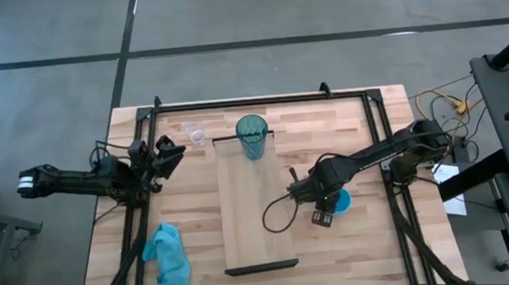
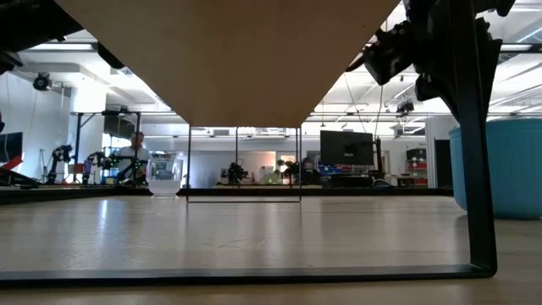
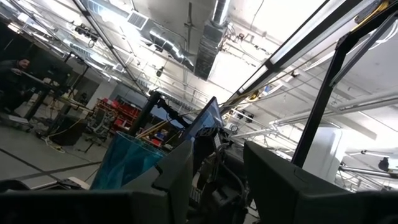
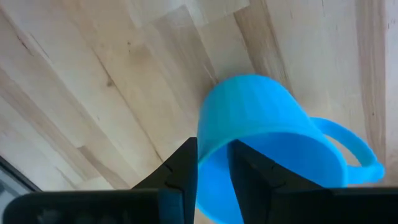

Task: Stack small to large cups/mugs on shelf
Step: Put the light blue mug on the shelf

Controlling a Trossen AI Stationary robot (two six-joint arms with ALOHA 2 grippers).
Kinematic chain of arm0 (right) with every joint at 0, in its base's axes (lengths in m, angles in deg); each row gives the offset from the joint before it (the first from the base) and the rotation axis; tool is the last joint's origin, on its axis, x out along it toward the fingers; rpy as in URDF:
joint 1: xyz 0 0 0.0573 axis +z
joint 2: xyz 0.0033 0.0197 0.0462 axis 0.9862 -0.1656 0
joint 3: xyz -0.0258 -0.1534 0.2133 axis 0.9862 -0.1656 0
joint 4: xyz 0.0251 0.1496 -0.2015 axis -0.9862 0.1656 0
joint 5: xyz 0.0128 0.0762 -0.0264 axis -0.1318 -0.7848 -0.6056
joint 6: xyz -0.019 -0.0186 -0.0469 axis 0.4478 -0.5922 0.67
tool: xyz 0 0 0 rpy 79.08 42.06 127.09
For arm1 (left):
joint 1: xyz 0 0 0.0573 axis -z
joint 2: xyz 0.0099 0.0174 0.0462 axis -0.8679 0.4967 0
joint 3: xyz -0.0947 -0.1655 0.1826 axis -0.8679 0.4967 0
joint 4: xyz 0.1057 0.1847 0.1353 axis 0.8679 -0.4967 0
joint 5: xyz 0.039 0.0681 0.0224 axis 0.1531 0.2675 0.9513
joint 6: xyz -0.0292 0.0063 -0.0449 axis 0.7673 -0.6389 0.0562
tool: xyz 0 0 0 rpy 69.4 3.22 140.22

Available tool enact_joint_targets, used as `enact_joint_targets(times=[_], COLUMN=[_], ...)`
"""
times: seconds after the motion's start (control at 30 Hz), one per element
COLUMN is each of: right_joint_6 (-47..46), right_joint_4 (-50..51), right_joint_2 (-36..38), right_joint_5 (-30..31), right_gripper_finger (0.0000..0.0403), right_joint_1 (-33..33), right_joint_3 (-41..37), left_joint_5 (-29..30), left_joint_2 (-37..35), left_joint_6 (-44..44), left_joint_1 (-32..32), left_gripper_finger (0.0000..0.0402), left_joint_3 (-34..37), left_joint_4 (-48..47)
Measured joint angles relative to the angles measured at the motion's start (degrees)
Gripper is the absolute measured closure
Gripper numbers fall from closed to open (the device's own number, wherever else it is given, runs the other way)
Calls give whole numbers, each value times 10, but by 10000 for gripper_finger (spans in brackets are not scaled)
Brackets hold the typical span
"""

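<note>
The teal tumbler (image 1: 252,135) stands upright on the far end of the shelf (image 1: 255,211), by its far rail. The small clear cup (image 1: 196,133) stands on the tabletop to the left of the shelf's far end. The blue mug (image 1: 340,200) is on the tabletop just right of the shelf; in the right wrist view (image 4: 267,124) its handle (image 4: 354,149) shows to one side. My right gripper (image 1: 325,211) is not yet shut on the mug. My left gripper (image 1: 172,154) is open and empty, held above the table's left side, pointing toward the tumbler (image 3: 127,163). My right gripper is around the blue mug's wall at the rim (image 4: 213,163), on the side away from the handle, with one finger inside the mug and one outside. The fingers come from above, slanting down. In the low view the mug (image 2: 500,165) stands upright with its base at table level.
A light blue cloth (image 1: 167,266) lies crumpled at the table's near left. A black frame runs along the table's far and side edges (image 1: 260,100). The shelf's near rail (image 1: 262,267) stands close to the table's front. People and equipment show in the room behind.
</note>
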Motion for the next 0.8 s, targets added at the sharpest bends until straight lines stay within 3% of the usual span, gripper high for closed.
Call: enact_joint_targets(times=[0.2, 0.43, 0.6, 0.8], right_joint_6=[0, 0, 0, 3], right_joint_4=[-10, -11, -8, 102], right_joint_2=[1, 1, 2, 5], right_joint_5=[0, 0, 6, 76], right_gripper_finger=[335, 388, 392, 393], right_joint_1=[0, 0, 0, 0], right_joint_3=[-5, -9, -8, 67], left_joint_5=[0, -1, -2, -2], left_joint_2=[1, 0, 0, -3], left_joint_6=[0, -1, -1, -1], left_joint_1=[0, 0, 0, 0], left_gripper_finger=[272, 272, 272, 272], left_joint_3=[0, 0, 0, 0], left_joint_4=[0, 0, 0, 0])
